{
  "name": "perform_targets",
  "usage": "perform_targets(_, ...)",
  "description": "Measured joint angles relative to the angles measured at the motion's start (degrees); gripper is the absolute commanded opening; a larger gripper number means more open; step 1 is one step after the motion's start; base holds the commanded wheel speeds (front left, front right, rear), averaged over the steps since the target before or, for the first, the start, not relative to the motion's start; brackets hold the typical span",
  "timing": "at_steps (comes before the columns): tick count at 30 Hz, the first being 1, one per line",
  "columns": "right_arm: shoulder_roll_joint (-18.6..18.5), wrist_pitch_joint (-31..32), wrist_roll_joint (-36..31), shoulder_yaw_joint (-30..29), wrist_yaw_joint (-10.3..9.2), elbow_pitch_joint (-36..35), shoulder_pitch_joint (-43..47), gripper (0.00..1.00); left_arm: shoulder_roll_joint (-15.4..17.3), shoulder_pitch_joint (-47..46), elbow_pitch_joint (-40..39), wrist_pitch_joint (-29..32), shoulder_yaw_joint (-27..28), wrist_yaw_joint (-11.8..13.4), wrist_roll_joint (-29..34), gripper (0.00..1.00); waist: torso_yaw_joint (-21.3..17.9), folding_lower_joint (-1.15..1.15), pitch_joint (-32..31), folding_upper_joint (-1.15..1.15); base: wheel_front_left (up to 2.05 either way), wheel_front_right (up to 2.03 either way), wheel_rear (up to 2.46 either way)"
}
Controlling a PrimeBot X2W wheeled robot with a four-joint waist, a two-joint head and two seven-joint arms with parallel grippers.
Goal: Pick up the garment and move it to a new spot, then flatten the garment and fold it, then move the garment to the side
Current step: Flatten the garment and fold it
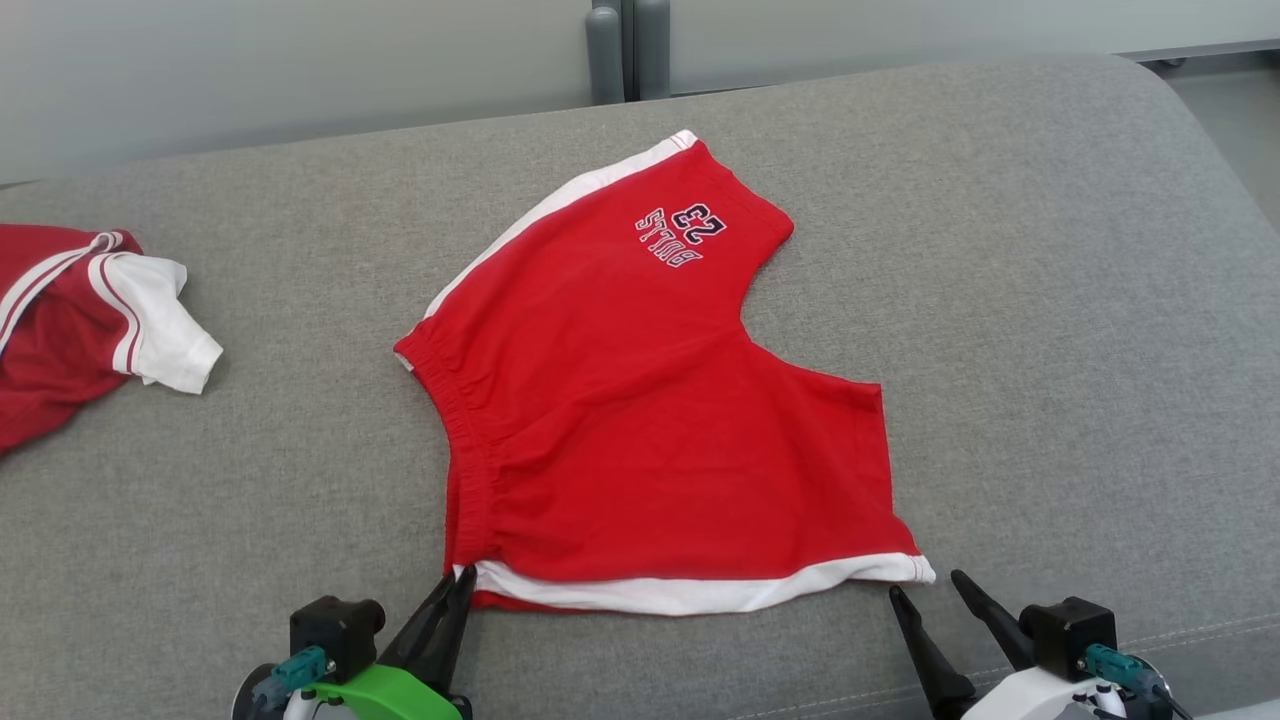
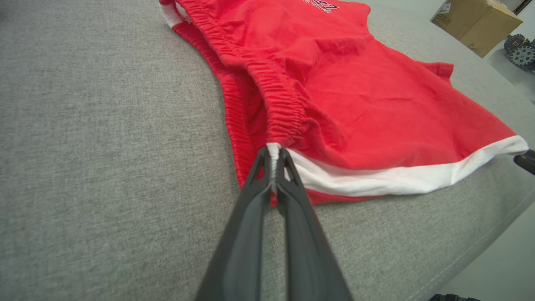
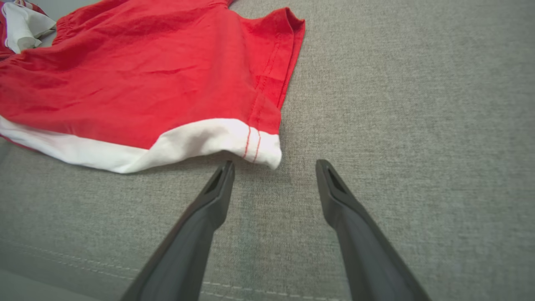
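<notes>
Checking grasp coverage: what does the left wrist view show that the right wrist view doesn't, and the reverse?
Left wrist view: the left tool shut on the waistband corner of the shorts, with a box beyond. Right wrist view: the right tool open, just short of the white hem corner, with a shirt at top left. Both: the red shorts lying on the grey cushion.

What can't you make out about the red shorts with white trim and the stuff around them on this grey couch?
Dark red and white garment: head view, left edge cuts it off; type unclear.
Lettering on the red shorts with white trim: left wrist view, top edge cuts it.
Fabric inside the left gripper: its shut jaws hide how much, left wrist view.
</notes>
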Motion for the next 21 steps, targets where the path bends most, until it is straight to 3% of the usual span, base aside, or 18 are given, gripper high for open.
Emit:
perform_targets(7,0.53,0.0,0.58,1.41,0.49,1.03,-1.2,1.0,0.07,-0.02,-0.04,-0.16,0.38,-0.01,-0.31,0.0,0.31,0.0,0.23,0.0,0.0,0.0,0.0)
perform_targets(9,0.55,0.0,0.59,1.62,0.49,1.08,-1.59,0.94,0.18,-0.03,-0.04,-0.16,0.45,-0.01,-0.31,0.0,0.4,0.0,0.31,0.0,0.0,0.0,0.0)
perform_targets(12,0.55,0.0,0.77,1.99,0.49,1.27,-2.4,0.71,0.32,-0.05,-0.04,-0.18,0.51,-0.02,-0.31,0.0,0.5,0.0,0.41,0.0,0.0,0.0,0.0)
perform_targets(16,0.47,0.0,1.0,2.56,0.49,1.18,-3.37,0.3,0.52,-0.11,-0.04,-0.18,0.51,-0.02,-0.31,0.0,0.59,0.0,0.52,0.0,0.0,0.0,0.0)
perform_targets(18,0.36,0.0,1.0,2.68,0.49,0.68,-3.76,0.18,0.65,-0.2,-0.03,-0.2,0.52,-0.02,-0.32,0.0,0.6,0.0,0.57,0.0,0.0,0.0,0.0)
perform_targets(19,0.24,0.0,1.0,2.68,0.51,0.41,-3.78,0.04,0.71,-0.23,-0.04,-0.44,0.56,-0.02,-0.32,0.0,0.59,0.0,0.6,0.0,0.0,0.0,0.0)
perform_targets(21,-0.25,0.0,0.99,2.66,0.51,-0.21,-3.78,0.0,0.78,-0.24,-0.04,-0.67,0.7,-0.02,-0.4,0.0,0.54,0.0,0.65,0.0,0.0,0.0,0.0)
